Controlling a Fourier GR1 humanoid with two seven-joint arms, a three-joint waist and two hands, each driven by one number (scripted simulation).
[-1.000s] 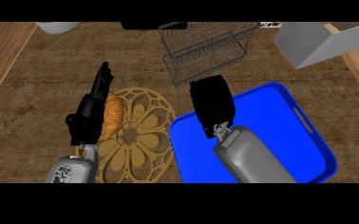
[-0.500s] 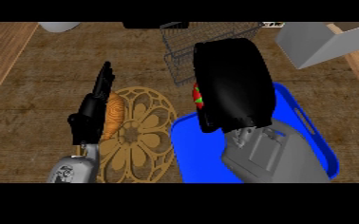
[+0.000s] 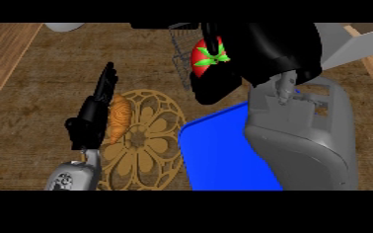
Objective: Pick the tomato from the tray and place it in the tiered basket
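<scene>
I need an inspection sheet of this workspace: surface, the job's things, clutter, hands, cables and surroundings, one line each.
Surface: wooden counter, brown grain.
Job's things: tomato red with green leaves, held up beside the wire basket; blue tray below it.
Clutter: round patterned mat with an orange-brown item on it.
Hands: right hand curled round the tomato; left hand open, fingers up, over the mat's left edge.
Cables: nothing seen.
Surroundings: pale object at top left, grey shape at top right.

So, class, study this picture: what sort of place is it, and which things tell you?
Probably a kitchen counter: a wood-grain worktop, a wire tiered basket, a blue tray, and a tomato in the robot's right hand.
</scene>
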